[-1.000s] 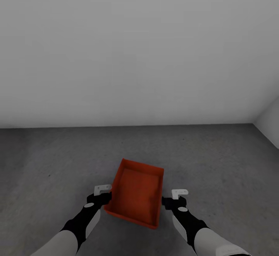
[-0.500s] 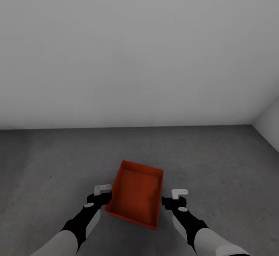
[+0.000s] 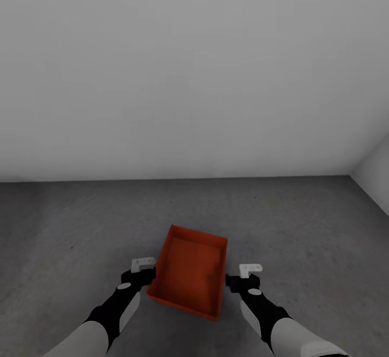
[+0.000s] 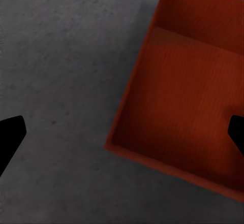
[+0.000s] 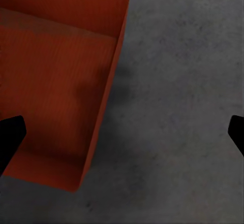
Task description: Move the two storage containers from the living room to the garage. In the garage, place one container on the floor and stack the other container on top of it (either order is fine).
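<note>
An orange-red storage container (image 3: 190,277) sits on the mottled dark grey concrete floor (image 3: 302,222) of the garage, low and centred in the head view, turned slightly askew. It is lidless and empty, with low walls and a finely ribbed bottom. A plain white-grey wall (image 3: 194,71) rises behind it, meeting a second wall at the right edge.

The left gripper (image 3: 141,271) hangs just beside the container's left long wall, and the right gripper (image 3: 244,276) hangs near its right long wall with a small gap of floor between. Both black-and-white forearms reach in from below.

In each wrist view the dark fingertips (image 4: 10,137) sit at opposite edges, spread wide apart: both grippers are open and hold nothing.
</note>
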You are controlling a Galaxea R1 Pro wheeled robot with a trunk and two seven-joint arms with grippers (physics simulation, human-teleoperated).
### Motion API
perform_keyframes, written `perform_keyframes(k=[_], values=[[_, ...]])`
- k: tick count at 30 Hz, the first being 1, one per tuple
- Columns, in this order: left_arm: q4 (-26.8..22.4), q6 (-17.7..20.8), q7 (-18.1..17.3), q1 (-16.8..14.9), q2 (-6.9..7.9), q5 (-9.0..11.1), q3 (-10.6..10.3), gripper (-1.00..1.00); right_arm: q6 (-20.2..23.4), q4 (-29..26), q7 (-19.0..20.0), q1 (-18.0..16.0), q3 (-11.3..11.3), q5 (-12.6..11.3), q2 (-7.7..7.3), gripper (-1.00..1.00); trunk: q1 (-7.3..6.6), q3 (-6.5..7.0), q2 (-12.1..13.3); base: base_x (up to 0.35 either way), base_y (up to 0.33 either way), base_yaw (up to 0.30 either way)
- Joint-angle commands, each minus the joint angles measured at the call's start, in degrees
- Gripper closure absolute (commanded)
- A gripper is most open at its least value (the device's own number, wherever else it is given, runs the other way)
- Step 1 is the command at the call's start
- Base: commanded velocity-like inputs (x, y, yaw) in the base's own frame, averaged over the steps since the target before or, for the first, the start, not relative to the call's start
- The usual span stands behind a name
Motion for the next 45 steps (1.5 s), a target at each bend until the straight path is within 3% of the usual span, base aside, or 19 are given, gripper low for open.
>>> perform_keyframes(k=[1, 21, 36, 45], values=[[-0.1, 0.2, 0.4, 0.0, 0.03, 0.6, -0.4, -1.0, -0.1, 0.1, -0.4, 0.0, 0.5, -0.1, -0.02, -1.0, -0.23, 0.15, 0.4, 0.0, 0.0, 0.0], [0.3, 0.1, 0.4, 0.0, 0.99, 0.6, -0.3, -1.0, -0.3, 0.1, -0.4, 0.0, 0.5, 0.0, -0.02, -1.0, -4.62, 3.74, 8.4, 0.0, 0.0, 0.0], [0.7, 0.1, 0.4, 0.0, 1.09, 0.6, 2.0, -1.0, -0.3, 0.1, -0.5, 0.0, 0.6, 0.1, -0.02, -1.0, -7.91, 6.43, 14.4, 0.0, 0.0, 0.0], [0.7, 0.1, 0.4, 0.0, 2.95, 0.8, 2.1, -1.0, -0.3, 0.1, -0.5, 0.0, 0.5, 0.1, -0.02, -1.0, -9.89, 8.05, 18.0, 0.0, 0.0, 0.0]])
